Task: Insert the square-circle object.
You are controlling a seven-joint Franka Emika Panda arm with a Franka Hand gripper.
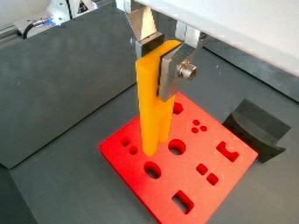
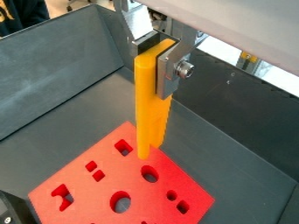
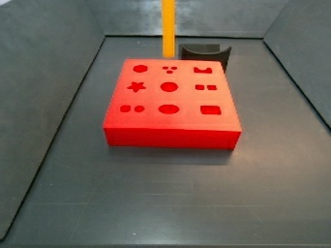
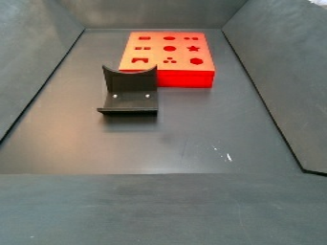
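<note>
My gripper (image 1: 156, 61) is shut on the upper end of the square-circle object (image 1: 153, 114), a long orange-yellow bar held upright; both show in both wrist views (image 2: 155, 59) (image 2: 152, 114). The bar's lower end hangs over the flat red block (image 1: 205, 179) with shaped holes, close to a round hole (image 2: 149, 172). I cannot tell if it touches. In a side view only the bar (image 3: 168, 29) shows, above the far edge of the red block (image 3: 181, 102); the gripper is out of frame. In a side view the block (image 4: 179, 78) shows without bar or gripper.
The dark fixture (image 4: 128, 91) stands on the floor beside the red block, also in a wrist view (image 1: 260, 127) and a side view (image 3: 204, 50). Grey walls (image 3: 65, 97) enclose the dark floor (image 4: 179, 163) on the sides.
</note>
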